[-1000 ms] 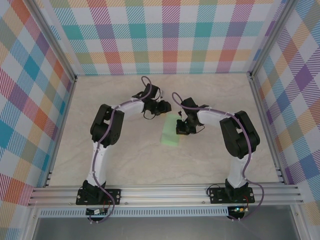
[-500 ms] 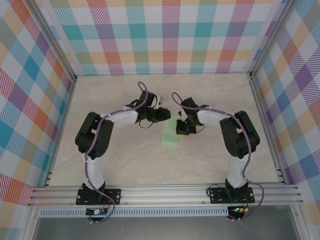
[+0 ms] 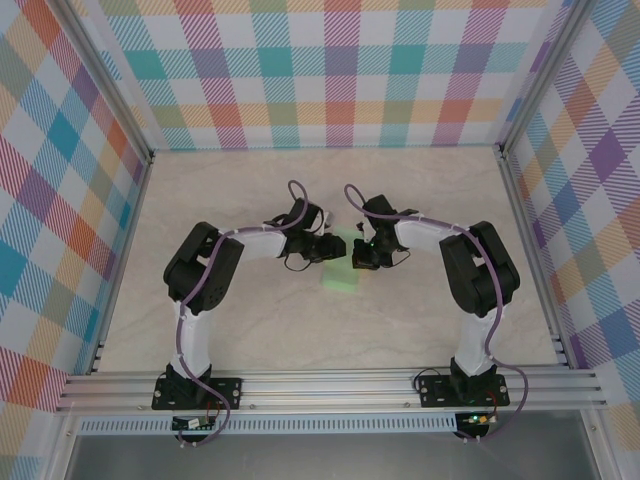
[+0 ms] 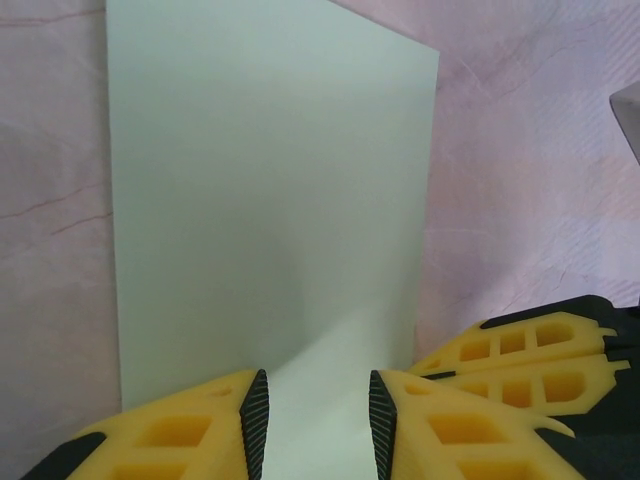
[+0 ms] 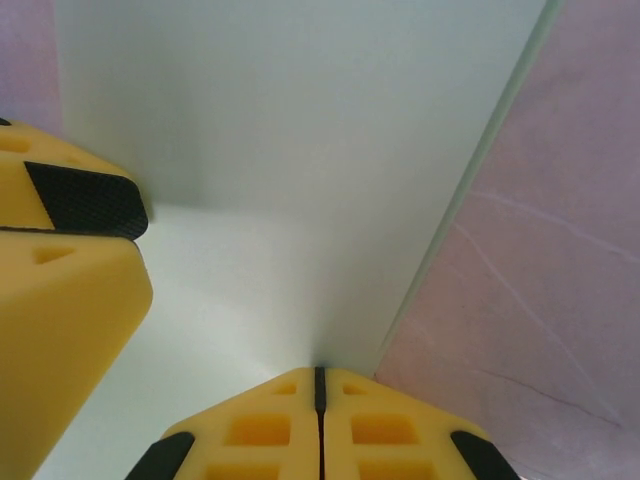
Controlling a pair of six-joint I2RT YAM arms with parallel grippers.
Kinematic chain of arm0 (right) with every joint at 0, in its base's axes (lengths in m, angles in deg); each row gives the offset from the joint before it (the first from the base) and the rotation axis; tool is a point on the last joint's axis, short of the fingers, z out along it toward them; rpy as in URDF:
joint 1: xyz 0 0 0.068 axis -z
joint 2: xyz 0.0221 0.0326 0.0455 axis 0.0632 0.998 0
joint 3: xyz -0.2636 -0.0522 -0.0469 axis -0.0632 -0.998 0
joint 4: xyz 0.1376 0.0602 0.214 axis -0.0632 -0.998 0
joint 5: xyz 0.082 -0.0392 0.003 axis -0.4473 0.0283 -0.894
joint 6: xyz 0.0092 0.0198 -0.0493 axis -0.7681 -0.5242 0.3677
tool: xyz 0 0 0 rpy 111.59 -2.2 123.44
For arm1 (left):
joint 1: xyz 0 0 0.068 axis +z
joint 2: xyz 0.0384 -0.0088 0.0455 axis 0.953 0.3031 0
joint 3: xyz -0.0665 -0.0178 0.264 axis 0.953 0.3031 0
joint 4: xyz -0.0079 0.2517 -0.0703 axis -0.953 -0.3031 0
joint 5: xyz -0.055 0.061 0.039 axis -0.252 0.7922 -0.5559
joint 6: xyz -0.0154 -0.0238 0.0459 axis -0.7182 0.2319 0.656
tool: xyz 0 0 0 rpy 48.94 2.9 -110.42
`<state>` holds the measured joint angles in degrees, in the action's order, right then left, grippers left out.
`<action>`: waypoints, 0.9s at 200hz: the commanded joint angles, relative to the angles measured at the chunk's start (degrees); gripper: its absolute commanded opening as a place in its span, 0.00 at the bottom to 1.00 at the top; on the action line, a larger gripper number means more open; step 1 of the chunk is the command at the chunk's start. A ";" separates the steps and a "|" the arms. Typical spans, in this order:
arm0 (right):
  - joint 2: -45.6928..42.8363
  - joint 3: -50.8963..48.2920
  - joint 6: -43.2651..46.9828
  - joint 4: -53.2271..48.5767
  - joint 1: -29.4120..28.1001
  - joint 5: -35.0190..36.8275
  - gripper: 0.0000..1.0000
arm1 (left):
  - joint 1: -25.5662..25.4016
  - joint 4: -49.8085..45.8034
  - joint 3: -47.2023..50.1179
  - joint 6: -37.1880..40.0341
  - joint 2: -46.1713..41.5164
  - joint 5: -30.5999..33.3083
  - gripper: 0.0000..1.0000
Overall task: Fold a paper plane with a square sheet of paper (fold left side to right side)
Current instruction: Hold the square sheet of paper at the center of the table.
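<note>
We find the sheet of paper (image 3: 338,278) flat on the tabletop (image 3: 250,320). The left gripper (image 3: 333,248) hangs over the sheet's far left part; the right gripper (image 3: 362,258) meets its right edge, just beside the left gripper.

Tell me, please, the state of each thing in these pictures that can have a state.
square sheet of paper: lies flat on the table, looks folded into a narrow rectangle.
left gripper: open, fingers apart over one end of the paper.
right gripper: shut, tips together at the paper's long edge.
</note>
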<state>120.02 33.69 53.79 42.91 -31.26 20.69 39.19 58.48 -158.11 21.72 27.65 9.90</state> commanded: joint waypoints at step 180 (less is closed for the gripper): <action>11.44 16.98 -2.29 0.91 4.75 -10.05 0.07 | -2.32 -2.94 2.65 1.32 0.56 3.64 0.34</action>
<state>129.20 48.18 51.73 45.71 -25.60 12.21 38.36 60.56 -156.40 22.20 26.82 12.09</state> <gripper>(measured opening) 0.069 0.342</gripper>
